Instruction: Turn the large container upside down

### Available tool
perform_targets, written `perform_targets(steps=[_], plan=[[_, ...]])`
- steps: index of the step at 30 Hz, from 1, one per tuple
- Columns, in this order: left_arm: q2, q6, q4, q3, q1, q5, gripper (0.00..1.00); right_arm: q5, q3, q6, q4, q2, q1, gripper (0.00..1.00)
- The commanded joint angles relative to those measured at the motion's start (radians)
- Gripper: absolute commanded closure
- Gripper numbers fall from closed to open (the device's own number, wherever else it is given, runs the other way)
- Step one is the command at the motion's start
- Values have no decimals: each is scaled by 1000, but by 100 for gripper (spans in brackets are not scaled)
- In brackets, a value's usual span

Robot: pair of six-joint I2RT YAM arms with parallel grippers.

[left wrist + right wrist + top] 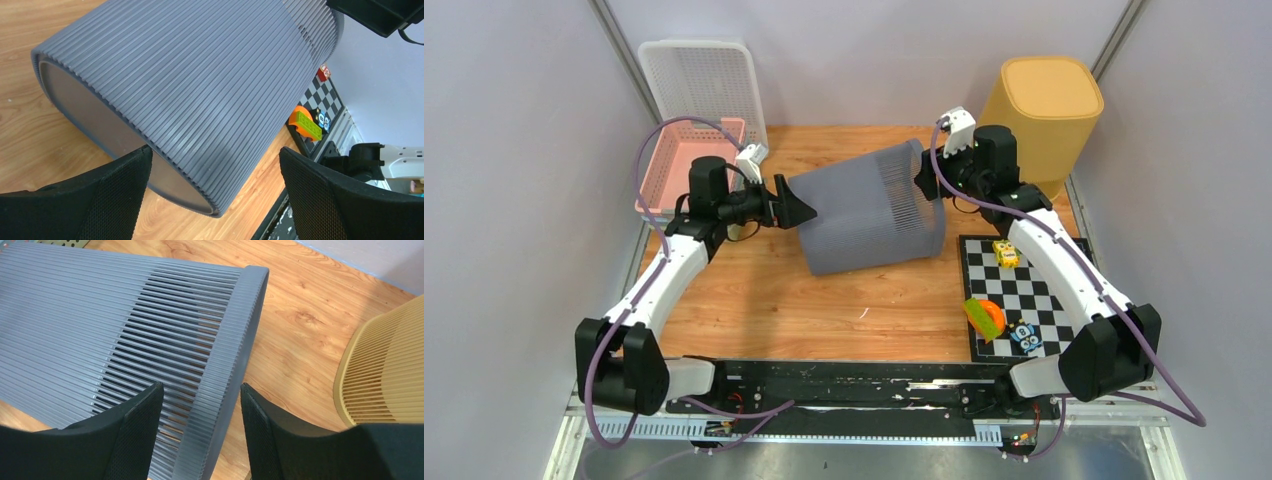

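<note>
At the near edge of the wood-grain tabletop [824, 310], a black plate [864, 385] carries two arms, the left arm [659, 275] and the right arm [1064, 270], each with one end effector. On the near right lies one checkered mat [1024, 290] with three small toys on it: an orange-and-green one [985, 318], a blue-and-black one [1023, 337] and, farther back, a yellow one [1005, 253]. At mid-table is the one grey ribbed container [869, 210], lying on its side. Its long axis runs left to right, the right end skewed a little toward the back. The closed base [100, 125] faces left and the open rim [235, 340] faces right. The left end effector [215, 152] stands with its jaws spread wide at the base end, holding nothing. The right end effector [201, 386] is part-open above the rim band, one finger over the slatted wall and the other past the rim's edge, with no grip on it visible. Farther back, one pink basket [686, 165] sits at the far left with one white mesh tray [702, 85] leaning behind it. One yellow bin [1042, 115] stands in the far right corner. Pale grey walls [874, 50] close in the back and both sides.
</note>
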Motion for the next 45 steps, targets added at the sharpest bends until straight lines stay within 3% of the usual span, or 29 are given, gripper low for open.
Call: perform_targets(steps=[1, 9, 18, 29, 45], plan=[[23, -35, 65, -15, 7, 44, 4, 30, -25, -21, 35, 0, 15, 41], [22, -31, 73, -37, 10, 34, 6, 21, -30, -24, 37, 10, 20, 46], [49, -103, 133, -35, 11, 122, 16, 19, -39, -14, 43, 29, 20, 57], [0, -240, 244, -31, 11, 162, 16, -26, -18, 33, 28, 69, 19, 59], [-26, -392, 388, 5, 11, 139, 16, -230, 13, 254, 14, 116, -65, 59]])
